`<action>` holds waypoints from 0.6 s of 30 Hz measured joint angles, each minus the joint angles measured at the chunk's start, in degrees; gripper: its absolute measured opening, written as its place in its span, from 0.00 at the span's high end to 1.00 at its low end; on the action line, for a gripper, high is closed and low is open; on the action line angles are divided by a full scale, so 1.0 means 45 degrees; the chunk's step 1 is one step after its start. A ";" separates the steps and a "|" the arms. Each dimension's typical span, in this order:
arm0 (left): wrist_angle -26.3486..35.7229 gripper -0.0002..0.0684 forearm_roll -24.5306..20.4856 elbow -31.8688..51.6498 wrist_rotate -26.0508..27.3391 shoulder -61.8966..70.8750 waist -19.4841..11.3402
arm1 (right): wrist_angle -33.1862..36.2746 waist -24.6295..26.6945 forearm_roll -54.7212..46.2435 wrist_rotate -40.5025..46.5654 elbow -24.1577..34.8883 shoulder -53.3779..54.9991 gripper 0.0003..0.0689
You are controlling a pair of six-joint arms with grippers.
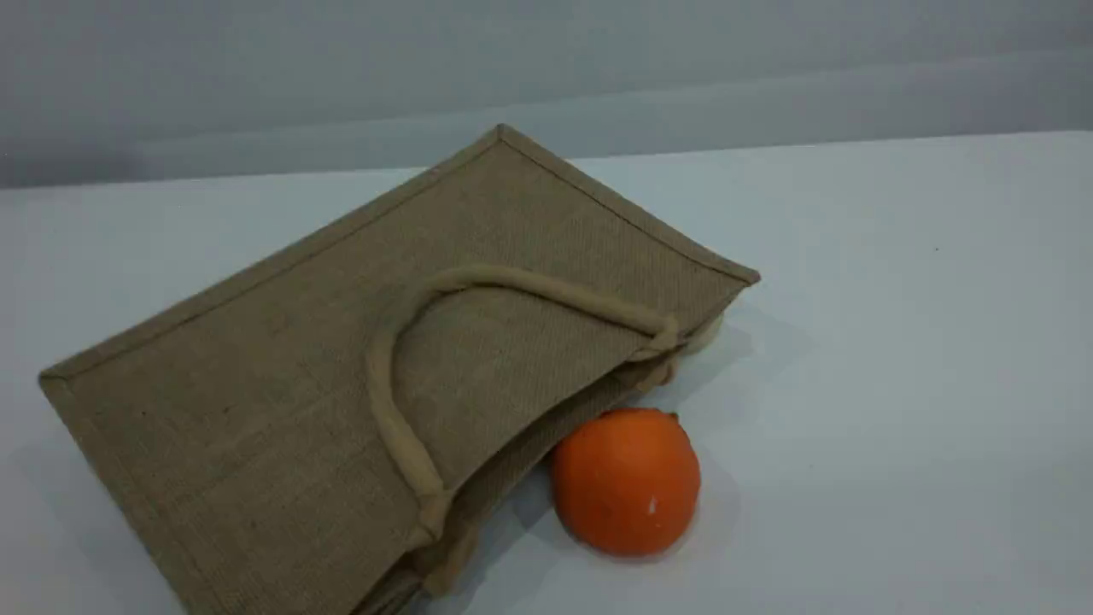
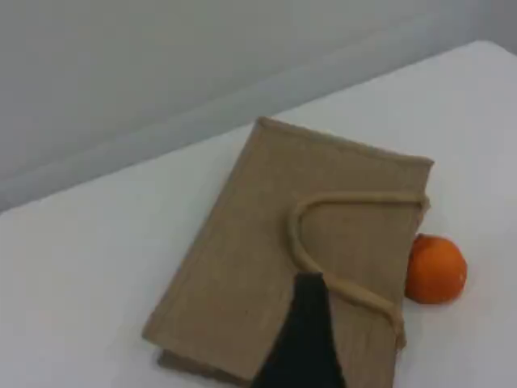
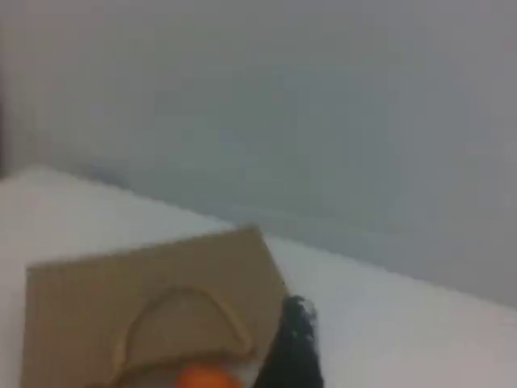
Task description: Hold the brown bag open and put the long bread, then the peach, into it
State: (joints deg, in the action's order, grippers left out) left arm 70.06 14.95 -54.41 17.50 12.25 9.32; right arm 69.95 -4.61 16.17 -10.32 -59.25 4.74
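Note:
The brown bag lies flat on the white table, its mouth facing the front right and only slightly parted. One beige handle curves over its upper face. The bag also shows in the left wrist view and the right wrist view. Neither arm appears in the scene view. A dark fingertip of my left gripper hovers high above the bag, near the handle, with nothing in it. A dark fingertip of my right gripper hangs beyond the bag's corner, holding nothing. The long bread is out of view; the peach lies by the bag's mouth.
The bright orange round peach rests on the table against the bag's mouth edge; it also shows as the orange fruit and, partly cut off, the orange fruit. A grey wall stands behind the white table.

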 joint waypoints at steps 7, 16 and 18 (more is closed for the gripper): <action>-0.0011 0.14 0.0000 0.1929 0.0000 -0.1011 0.0000 | -0.0629 0.0000 -0.0098 -0.1048 0.3423 -0.1052 0.17; -0.0106 0.14 -0.0008 0.4356 -0.0059 -0.1001 0.0000 | -0.1134 0.0000 -0.0876 -0.1336 0.6389 -0.1045 0.17; -0.0513 0.14 -0.0008 0.4797 -0.0087 -0.1001 0.0000 | -0.1488 0.0000 -0.0880 -0.1310 0.6512 -0.1045 0.17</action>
State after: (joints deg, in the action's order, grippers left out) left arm 67.75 14.92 -32.83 17.11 7.74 9.32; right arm 63.25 -4.61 12.21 -16.21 -29.95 0.03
